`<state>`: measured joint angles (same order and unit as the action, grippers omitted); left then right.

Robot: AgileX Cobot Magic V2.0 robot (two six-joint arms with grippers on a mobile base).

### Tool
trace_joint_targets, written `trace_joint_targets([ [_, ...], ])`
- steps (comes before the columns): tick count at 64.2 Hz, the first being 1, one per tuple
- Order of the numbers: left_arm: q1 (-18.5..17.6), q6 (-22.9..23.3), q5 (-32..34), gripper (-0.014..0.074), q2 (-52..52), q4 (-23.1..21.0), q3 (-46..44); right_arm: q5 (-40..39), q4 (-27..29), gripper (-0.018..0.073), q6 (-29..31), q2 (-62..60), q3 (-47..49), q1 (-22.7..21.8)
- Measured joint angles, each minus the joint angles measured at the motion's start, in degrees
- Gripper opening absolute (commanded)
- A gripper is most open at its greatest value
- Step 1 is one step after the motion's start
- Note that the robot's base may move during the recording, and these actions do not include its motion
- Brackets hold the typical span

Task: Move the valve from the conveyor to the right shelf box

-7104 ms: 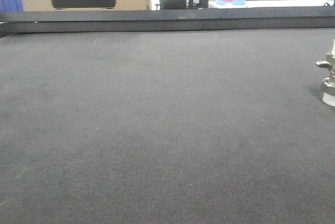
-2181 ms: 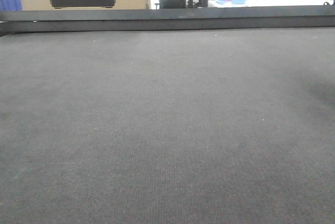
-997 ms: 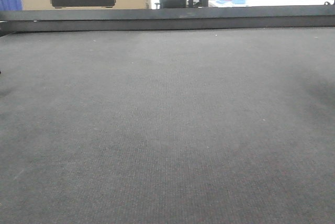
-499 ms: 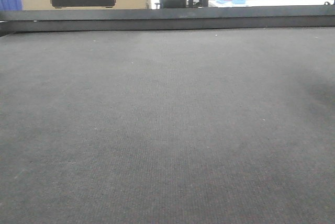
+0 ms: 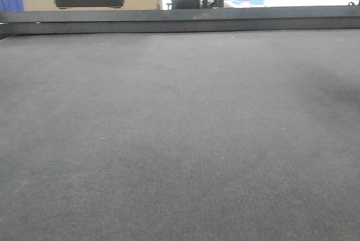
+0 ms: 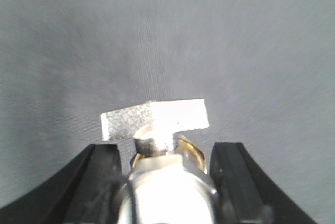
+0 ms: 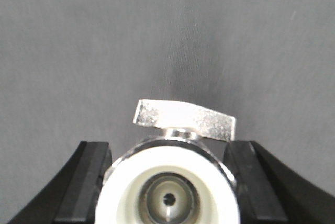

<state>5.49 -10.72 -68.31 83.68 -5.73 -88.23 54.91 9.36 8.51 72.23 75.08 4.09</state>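
Left claw [image 6: 165, 148]: clenched on the valve [image 6: 163, 174], black fingers [image 6: 102, 164] flanking its body, lever crosswise on top.
Right claw [image 7: 168, 148]: grasping a second valve [image 7: 172, 185], whitish base toward the lens.
Handling: judged rigid, dense for its size, polished and slippery. The knobbly body offers the surest purchase, the lever the poorest.
Conveyor [image 5: 180, 139]: woven belt behind both claws; whether either valve touches it cannot be told.
Room: open belt runs to the black edge rail [image 5: 180, 22]; no shelf in view.

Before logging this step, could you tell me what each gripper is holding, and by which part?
Left gripper clamps one valve by its round body; right gripper clamps a second valve the same way.
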Motion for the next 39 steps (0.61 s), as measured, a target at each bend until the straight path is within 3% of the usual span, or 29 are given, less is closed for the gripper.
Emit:
trace_joint_targets([
  [20,0.0,0.4,1.8,-0.0111,-14.9,0.1,0.0,2.6,0.0,-0.0154,0.0,-0.7,9.6,0.0],
  [39,0.0,0.4,3.1,-0.0111,-20.2,0.1,0.0,2.9,0.0,-0.0154,0.0,-4.5,10.6,0.0],
])
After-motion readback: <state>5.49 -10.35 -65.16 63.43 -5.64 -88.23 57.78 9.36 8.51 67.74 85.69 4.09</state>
